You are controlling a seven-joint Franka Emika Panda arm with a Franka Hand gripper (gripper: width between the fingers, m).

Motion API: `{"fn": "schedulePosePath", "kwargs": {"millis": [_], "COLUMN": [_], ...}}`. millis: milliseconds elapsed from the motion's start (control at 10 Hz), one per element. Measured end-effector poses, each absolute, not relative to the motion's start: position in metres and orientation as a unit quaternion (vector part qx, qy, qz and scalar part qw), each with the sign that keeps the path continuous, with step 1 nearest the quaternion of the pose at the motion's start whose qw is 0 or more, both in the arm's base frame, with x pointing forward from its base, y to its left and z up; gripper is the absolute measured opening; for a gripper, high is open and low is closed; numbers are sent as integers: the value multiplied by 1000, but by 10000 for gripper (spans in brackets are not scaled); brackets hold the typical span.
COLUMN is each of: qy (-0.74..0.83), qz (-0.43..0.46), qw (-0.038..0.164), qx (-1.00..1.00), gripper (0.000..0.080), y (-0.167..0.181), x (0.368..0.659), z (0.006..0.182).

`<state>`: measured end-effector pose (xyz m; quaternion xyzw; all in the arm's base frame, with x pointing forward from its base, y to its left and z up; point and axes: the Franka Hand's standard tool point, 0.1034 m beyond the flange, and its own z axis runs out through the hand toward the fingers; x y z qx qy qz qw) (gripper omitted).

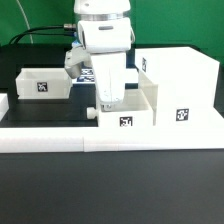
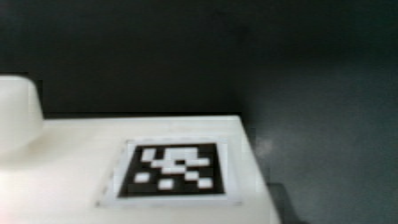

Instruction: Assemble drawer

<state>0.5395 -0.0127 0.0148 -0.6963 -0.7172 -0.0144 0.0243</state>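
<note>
Pincer [image 1: 105,102] hangs low over the near tray [image 1: 145,115], fingertips down at the wall on the exterior view's left, above what I take to be its knob [image 1: 92,112]. From here I cannot tell whether it is released or clenched: the fingers merge with the white plastic in the exterior view, and the wrist view shows only a tagged white face [image 2: 178,170] close beneath the camera.

That tray sits on the counter [image 1: 60,110] against the border rail [image 1: 60,140], just beside the big case [image 1: 185,75] on the exterior view's right. The far tray [image 1: 58,85] lies well apart on the exterior view's left. Neither tray is in the case.

I judge this the slide of the first tray toward the case, early in the job. Next I need a level slide into the case opening. A tilt would jam it.
</note>
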Motion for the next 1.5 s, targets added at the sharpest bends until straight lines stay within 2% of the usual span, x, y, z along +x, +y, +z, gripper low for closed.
{"fn": "schedulePosePath", "kwargs": {"millis": [600, 700, 1500], "qy": [-718, -718, -717], "qz": [-11, -18, -18], "qw": [27, 21, 20], "qx": [-695, -696, -697], "gripper": [42, 42, 42], "y": [-7, -7, -4], "x": [535, 535, 534], "z": [12, 12, 11]}}
